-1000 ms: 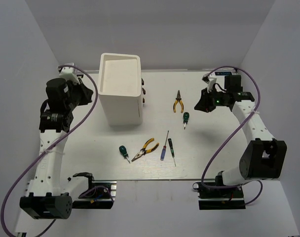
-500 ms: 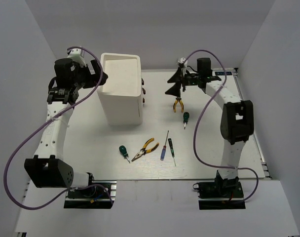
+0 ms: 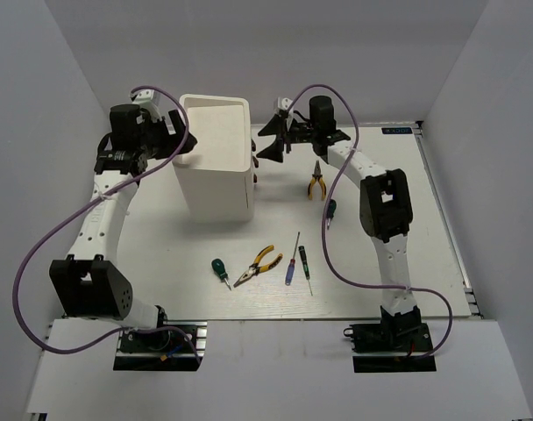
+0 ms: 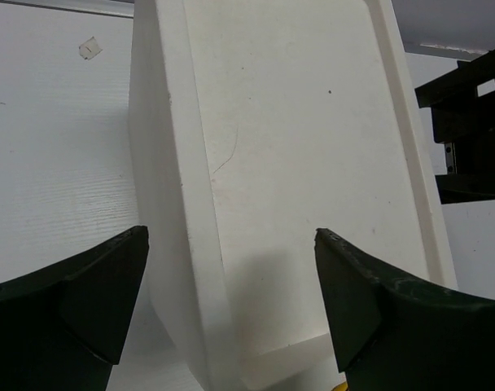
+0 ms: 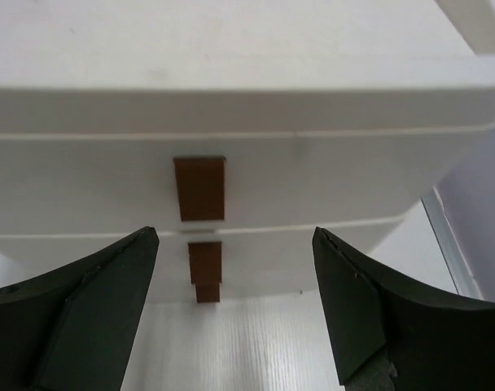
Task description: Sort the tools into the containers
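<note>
The tall white cabinet (image 3: 214, 162) stands at the back left, its drawers (image 5: 231, 175) facing right with brown knobs (image 5: 199, 188). My left gripper (image 3: 181, 145) hangs open over the cabinet's top left edge (image 4: 174, 204) and holds nothing (image 4: 231, 235). My right gripper (image 3: 268, 141) is open, a short way from the drawer fronts, and empty (image 5: 235, 232). On the table lie yellow pliers (image 3: 316, 182), a green screwdriver (image 3: 330, 210), another green screwdriver (image 3: 220, 270), second pliers (image 3: 258, 263), a blue-handled screwdriver (image 3: 291, 265) and a black-handled one (image 3: 305, 263).
White walls close in the table (image 3: 380, 263) on three sides. Purple cables loop off both arms. In the left wrist view the right gripper's dark body (image 4: 467, 130) shows beyond the cabinet's far side.
Both arms have swung in from the table's outer sides to the cabinet, the left to its top edge and the right to its drawer side. The tools have not moved.
</note>
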